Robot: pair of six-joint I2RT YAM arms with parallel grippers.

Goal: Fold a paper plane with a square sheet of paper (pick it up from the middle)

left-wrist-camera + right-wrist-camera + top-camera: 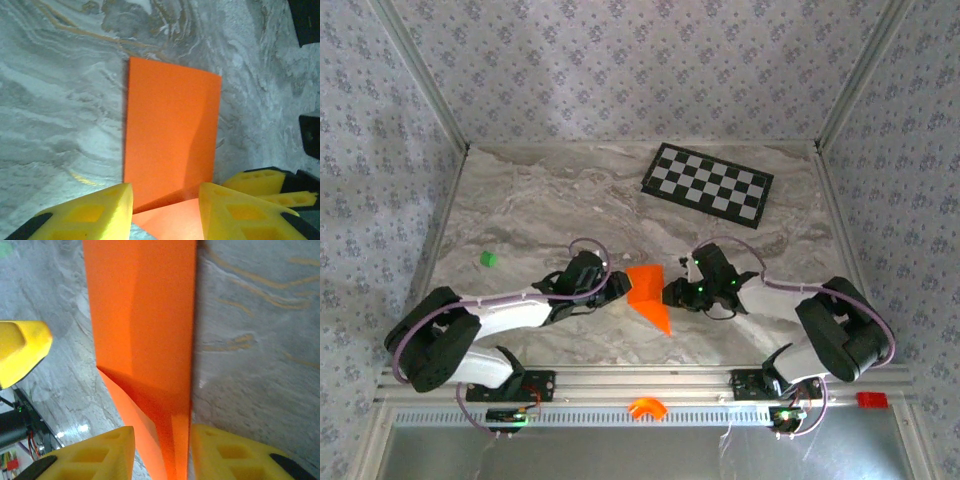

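Note:
The square sheet of paper (648, 292) lies on the marble table between my two grippers, bright orange and creased into a smaller shape with a point toward the near edge. My left gripper (618, 287) is at its left side. In the left wrist view its yellow fingers stand apart over the paper (170, 130), so the left gripper (165, 192) is open. My right gripper (672, 293) is at the paper's right side. Between its yellow fingers a raised fold of the paper (145, 315) runs away from the camera, and the right gripper (162, 432) is open around it.
A black-and-white checkerboard (708, 183) lies at the back right of the table. A tiny green piece (488, 259) sits at the left. A small orange arch-shaped part (646, 407) rests on the front rail. Patterned walls close in the table.

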